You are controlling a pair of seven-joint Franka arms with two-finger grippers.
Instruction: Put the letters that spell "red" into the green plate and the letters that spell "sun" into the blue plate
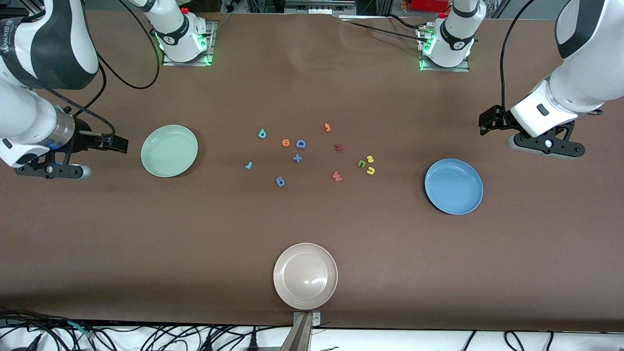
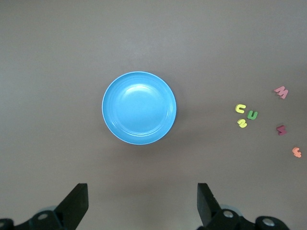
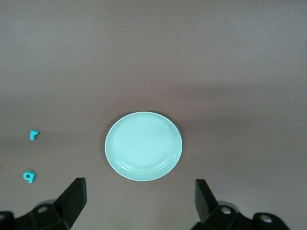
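Both arms are waiting, each at its own end of the table. The left gripper [image 2: 141, 203] is hanging with fingers spread wide and empty near the blue plate [image 1: 453, 186]; the right gripper [image 3: 139, 201] is hanging likewise near the green plate [image 1: 169, 150]. Between the plates, the r [image 1: 248, 165], e [image 1: 286, 143] and d [image 1: 262, 133] are lying toward the green plate, while the s [image 1: 370, 159], u [image 1: 371, 170] and n [image 1: 361, 164] are clustering toward the blue one.
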